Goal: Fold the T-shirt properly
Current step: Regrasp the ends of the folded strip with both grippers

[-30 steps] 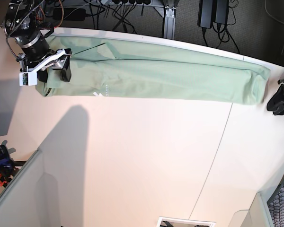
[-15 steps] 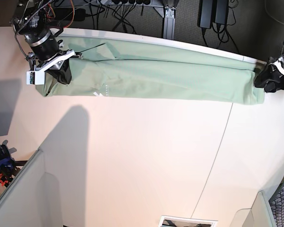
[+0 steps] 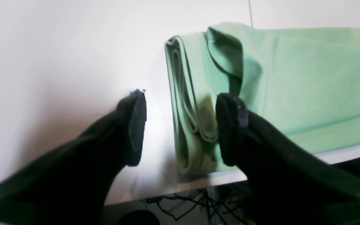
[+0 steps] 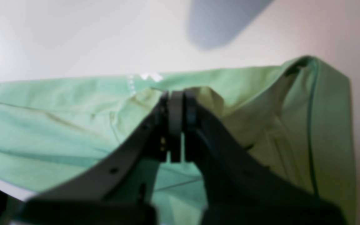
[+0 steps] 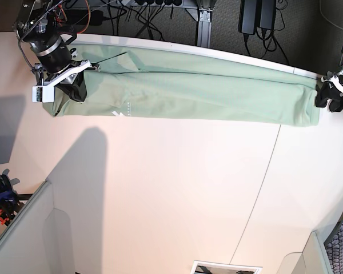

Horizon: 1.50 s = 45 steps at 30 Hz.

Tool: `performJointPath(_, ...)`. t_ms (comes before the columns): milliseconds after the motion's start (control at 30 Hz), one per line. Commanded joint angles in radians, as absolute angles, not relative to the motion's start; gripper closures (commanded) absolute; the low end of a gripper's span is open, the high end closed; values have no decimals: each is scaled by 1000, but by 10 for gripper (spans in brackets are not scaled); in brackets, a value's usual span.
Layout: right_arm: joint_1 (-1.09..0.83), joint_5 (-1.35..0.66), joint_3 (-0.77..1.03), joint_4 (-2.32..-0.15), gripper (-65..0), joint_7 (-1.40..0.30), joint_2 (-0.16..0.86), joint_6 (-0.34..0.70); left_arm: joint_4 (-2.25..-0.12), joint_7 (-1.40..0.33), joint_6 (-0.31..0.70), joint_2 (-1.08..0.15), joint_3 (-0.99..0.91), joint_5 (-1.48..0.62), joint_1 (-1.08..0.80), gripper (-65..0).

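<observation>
The T-shirt lies folded long at 12 o'clock. Right gripper pinches its collar end; left gripper is spread astride its hem.

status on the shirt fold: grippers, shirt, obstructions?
Right gripper shut on T-shirt collar end. Left gripper open, fingers straddling the other end's folded edge. Shirt lies as a long band on the table. Nothing blocking.

The white table bears the T-shirt along its far edge.
</observation>
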<state>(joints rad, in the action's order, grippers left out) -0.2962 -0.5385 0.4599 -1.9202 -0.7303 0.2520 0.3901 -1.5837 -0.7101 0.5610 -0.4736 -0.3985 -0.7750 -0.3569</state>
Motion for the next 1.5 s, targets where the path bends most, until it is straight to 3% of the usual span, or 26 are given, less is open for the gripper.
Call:
performJointPath(0,-292,-550,464,-1934,0,-707,263,392,-1599,-692,561,-489,-407,-788,-352,-383)
performJointPath(533,-292,-550,464,-1934,0,-708,263,392,-1526,-684,561,-477,-395,-747,-351,-383)
performJointPath(1000,-292,-550,464,-1934,0,-715,263,392,-1522,-677,528,-454,-238,-677,-349,-378)
performJointPath(1067,-292,-550,464,-1934,0,-715,263,392,-1522,-673,539,-454,-226,-677,-349,-294)
performJointPath(1167,-291,-550,464,-1934,0,-715,263,392,-1522,-638,546,-447,-222,-668,-349,-39)
performJointPath(1200,-292,-550,464,-1934,0,-715,263,392,-1522,-614,546,-446,-222,-663,-349,0)
performJointPath(1333,-291,-550,464,-1934,0,-715,263,392,-1522,-511,546,-447,-223,-608,-340,0)
performJointPath(1467,-291,-550,465,-1935,0,-714,263,392,-1522,-516,546,-457,-223,-567,-281,0)
